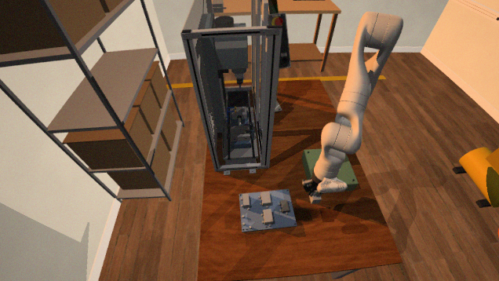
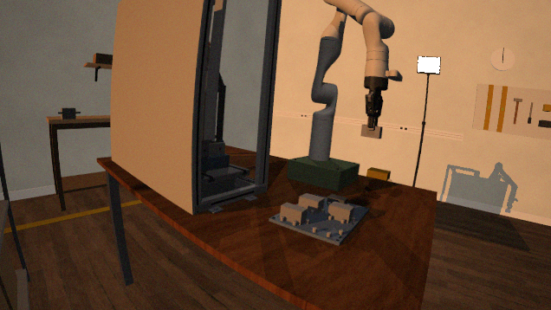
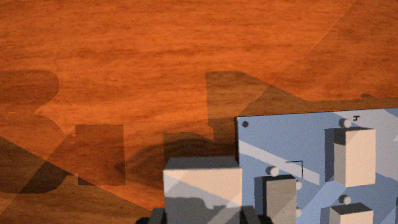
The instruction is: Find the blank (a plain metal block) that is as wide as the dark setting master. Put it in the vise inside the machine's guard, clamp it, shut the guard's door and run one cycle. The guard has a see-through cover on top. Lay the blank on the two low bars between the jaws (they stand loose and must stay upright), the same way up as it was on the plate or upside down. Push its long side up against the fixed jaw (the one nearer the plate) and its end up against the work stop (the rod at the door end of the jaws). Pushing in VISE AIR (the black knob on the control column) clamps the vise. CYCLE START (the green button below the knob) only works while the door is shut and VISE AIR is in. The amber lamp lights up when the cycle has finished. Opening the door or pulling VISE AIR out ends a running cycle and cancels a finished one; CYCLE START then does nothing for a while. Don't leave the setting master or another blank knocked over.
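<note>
My gripper (image 1: pixel 314 192) (image 2: pixel 372 124) (image 3: pixel 202 218) is shut on a light metal blank (image 1: pixel 315 198) (image 2: pixel 368 132) (image 3: pixel 202 187), held high above the table, right of the blue plate (image 1: pixel 284 222) (image 3: pixel 310 135) in the top view. The dark setting master (image 1: pixel 284 206) (image 2: pixel 338 198) (image 3: pixel 281 200) stands on the plate. Three light blanks stand there too: one at the left (image 1: pixel 245 200), one at the back (image 1: pixel 266 198) and one nearer the front (image 1: pixel 267 217). The vise (image 1: pixel 240 122) is inside the guard (image 1: pixel 275 98) (image 2: pixel 267 87); its bars and work stop are too small to tell. Door state is unclear.
The control column (image 1: pixel 284 47) stands behind the guard's right side; its knob and green button cannot be made out. The green robot base (image 1: pixel 310 157) (image 2: pixel 320 175) is right of the guard. A tall shelf (image 1: pixel 106 90) stands left of the table.
</note>
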`<state>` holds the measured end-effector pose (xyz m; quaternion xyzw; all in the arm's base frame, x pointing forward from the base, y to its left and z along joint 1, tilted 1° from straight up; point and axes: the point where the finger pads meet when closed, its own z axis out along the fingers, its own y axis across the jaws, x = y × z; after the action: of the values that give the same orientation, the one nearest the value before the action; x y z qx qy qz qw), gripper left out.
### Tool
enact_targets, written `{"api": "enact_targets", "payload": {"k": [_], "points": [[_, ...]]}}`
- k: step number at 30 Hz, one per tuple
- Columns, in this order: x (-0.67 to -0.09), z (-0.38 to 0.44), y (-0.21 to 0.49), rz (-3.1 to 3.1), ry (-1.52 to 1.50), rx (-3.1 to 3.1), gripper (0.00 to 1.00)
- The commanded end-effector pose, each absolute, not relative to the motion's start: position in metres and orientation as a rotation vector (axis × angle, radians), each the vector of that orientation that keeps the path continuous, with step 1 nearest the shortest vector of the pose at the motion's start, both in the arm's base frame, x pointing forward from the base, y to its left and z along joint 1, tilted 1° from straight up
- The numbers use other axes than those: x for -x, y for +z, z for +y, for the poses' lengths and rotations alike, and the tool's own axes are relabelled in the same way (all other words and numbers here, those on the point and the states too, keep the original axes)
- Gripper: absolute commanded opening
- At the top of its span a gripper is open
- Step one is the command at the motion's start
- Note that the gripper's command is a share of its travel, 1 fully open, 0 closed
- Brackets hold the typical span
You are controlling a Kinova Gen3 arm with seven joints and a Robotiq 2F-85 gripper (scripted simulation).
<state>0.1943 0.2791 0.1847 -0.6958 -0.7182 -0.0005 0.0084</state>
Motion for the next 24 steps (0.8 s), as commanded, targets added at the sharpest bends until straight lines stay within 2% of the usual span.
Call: {"api": "enact_targets", "payload": {"k": [1, 14, 19, 24], "points": [[-0.1946, 0.2794, 0.1852, -2.072, -0.002, 2.341, 0.1], [-0.1946, 0.2794, 0.1852, -2.017, -0.002, 2.388, 0.1], [-0.1946, 0.2794, 0.1852, -1.73, 0.001, 2.603, 0.1], [-0.1946, 0.2794, 0.1852, -1.73, 0.001, 2.603, 0.1]]}}
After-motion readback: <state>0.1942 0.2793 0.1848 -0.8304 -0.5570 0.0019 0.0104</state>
